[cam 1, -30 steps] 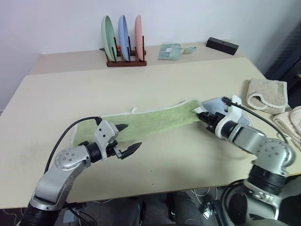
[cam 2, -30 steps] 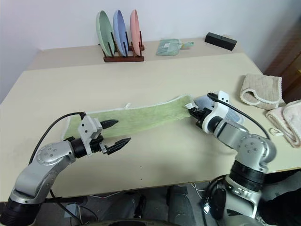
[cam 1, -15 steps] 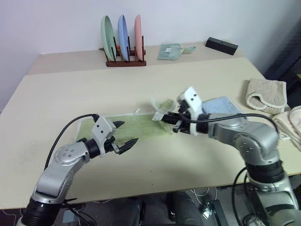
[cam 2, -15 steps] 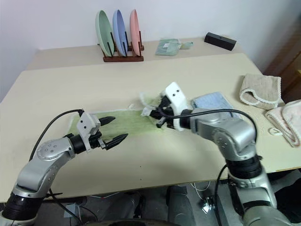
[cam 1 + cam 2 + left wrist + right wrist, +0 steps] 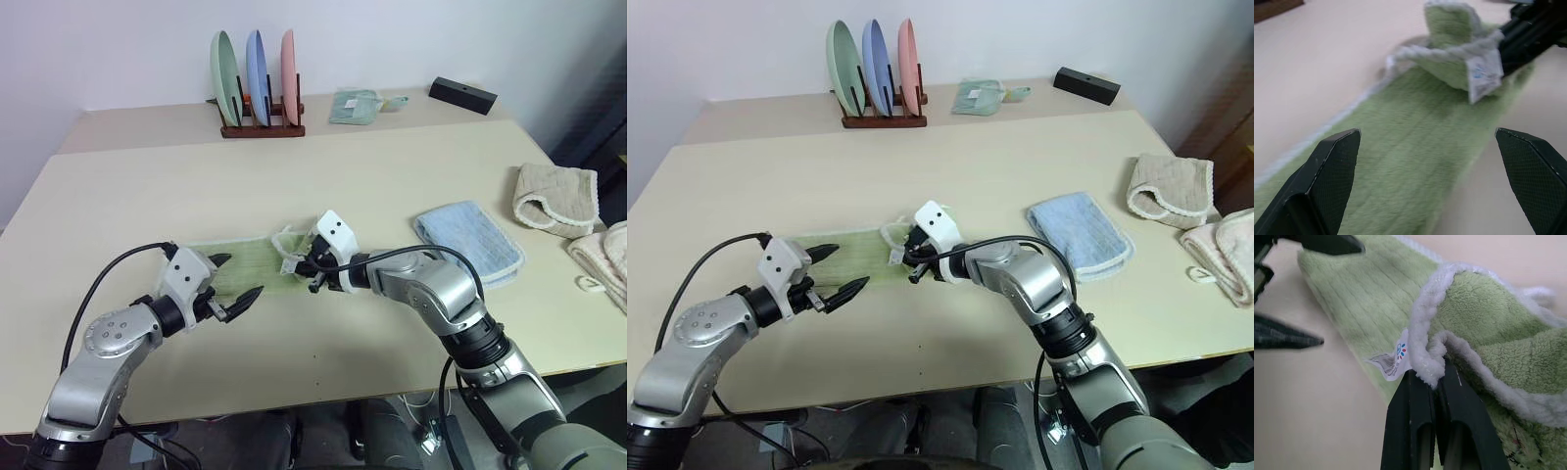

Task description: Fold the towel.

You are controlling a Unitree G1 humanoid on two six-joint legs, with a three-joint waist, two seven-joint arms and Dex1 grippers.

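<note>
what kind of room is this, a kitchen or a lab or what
Probably a lab or test room staged with household chores, not a real kitchen: a plain table against a bare wall holds a wooden rack of coloured plates, several towels, including the green towel and a blue towel, and a black box.

The towel [image 5: 245, 262] lies near the middle of the table [image 5: 127, 196], toward its front edge, one end doubled back over itself. The plate rack [image 5: 260, 125] stands at the back edge, a small cloth [image 5: 355, 106] and box [image 5: 462, 94] beside it (toward the back right corner). Another folded towel [image 5: 468, 240] lies right of centre; more towels [image 5: 556, 196] sit at the right edge.
</note>
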